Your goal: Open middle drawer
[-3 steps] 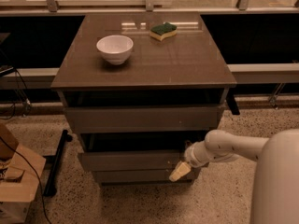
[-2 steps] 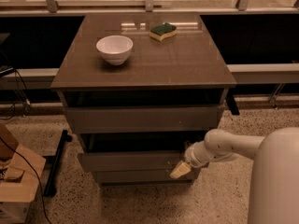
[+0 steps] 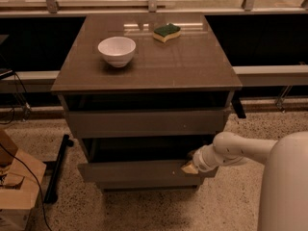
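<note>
The cabinet has three grey-brown drawer fronts. The middle drawer stands pulled out a little, with its dark inside showing above its front. The top drawer front is above it, and a sliver of the lowest drawer front shows below. My gripper, on a white arm reaching in from the right, is at the right end of the middle drawer's top edge and touches it.
A white bowl and a green-and-yellow sponge sit on the glossy cabinet top. A cardboard box and a black bar with cables lie on the speckled floor at left. A ledge with railing runs behind.
The gripper has shifted slightly up and right along the middle drawer's front edge. The drawer stands a little further out than before.
</note>
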